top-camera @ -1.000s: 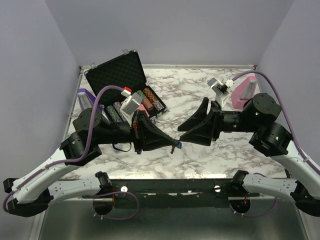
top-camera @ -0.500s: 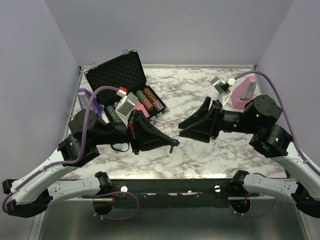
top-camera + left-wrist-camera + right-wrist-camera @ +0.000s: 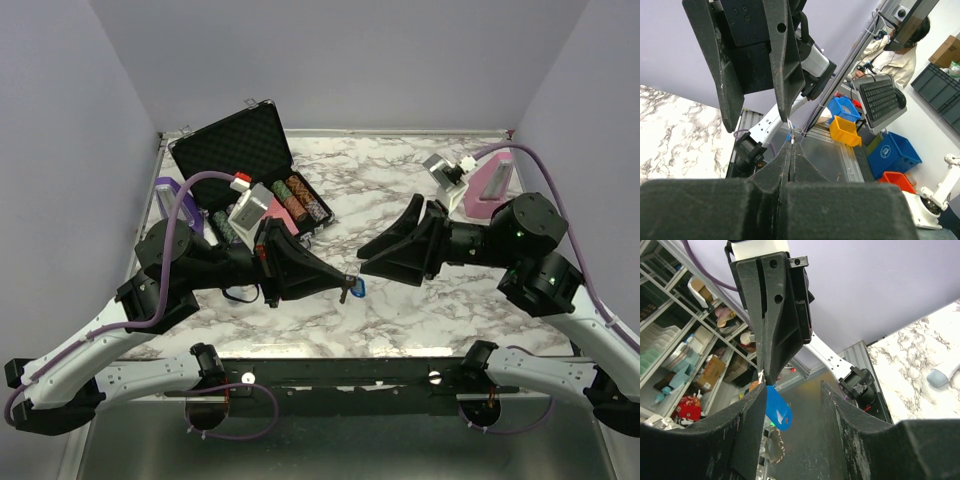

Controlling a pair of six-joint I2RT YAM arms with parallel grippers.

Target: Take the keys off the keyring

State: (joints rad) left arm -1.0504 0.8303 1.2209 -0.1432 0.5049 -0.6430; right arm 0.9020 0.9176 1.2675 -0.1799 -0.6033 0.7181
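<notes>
My left gripper (image 3: 348,290) is shut, held above the marble table (image 3: 370,180) near its front middle. At its tip it pinches the thin metal ring of the keyring, whose blue oval tag (image 3: 358,289) hangs free. In the right wrist view the tag (image 3: 776,409) dangles from the left fingertips (image 3: 763,371), next to my own left finger. A small silver bit (image 3: 791,141) shows at the shut left tips; I cannot tell whether it is key or ring. My right gripper (image 3: 362,260) is open and empty, facing the left one just above and right of the tag.
An open black poker chip case (image 3: 236,146) with rows of chips (image 3: 292,200) stands at the back left. A pink object (image 3: 486,190) stands at the back right, and a purple thing (image 3: 170,193) at the left edge.
My right gripper has barely moved and is still just right of the left tip. The blue tag now hangs in plain view at the left gripper's tip.
</notes>
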